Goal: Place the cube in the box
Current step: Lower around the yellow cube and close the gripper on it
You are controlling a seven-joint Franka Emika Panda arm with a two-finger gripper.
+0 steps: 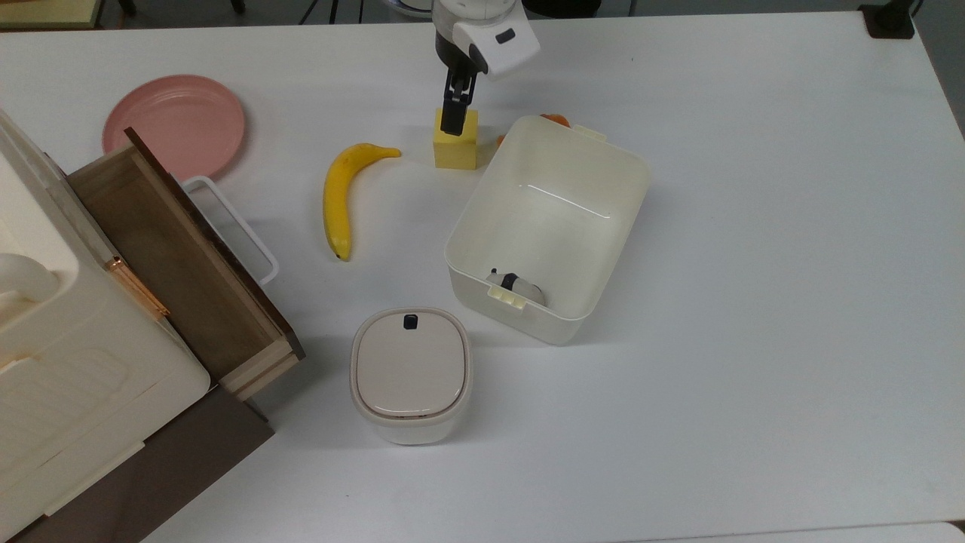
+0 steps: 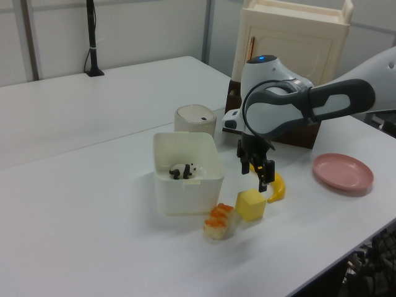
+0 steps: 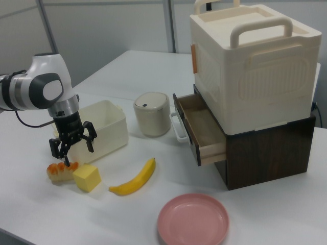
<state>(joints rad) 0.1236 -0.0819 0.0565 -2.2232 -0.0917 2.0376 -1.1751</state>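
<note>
While hanging just above the cube, grips nothing yet: spread open at the gripper, with the tips short of the top face. Sits flat on the table, that cube, not in the box but just beside 1 of its long sides, between it and the banana in the top view. Looks matte, sharp-edged and flat-faced, so probably light and stiff enough to keep its shape under a squeeze, though possibly foam with a little give; no sign of anything slippery or fragile. Best taken on 2 opposite side faces, near the middle of their height and centred, never across a corner, where it could twist out. Worth squaring to those faces first. Little room on the side toward the orange-topped food piece, which lies just beside the cube in the left view, so better to choose the pair of faces that keeps clear of that and of the box wall. Needs a good lift afterwards to pass the tall rim, then a drop into the bare part of the floor, away from the small panda toy at the far end.
</note>
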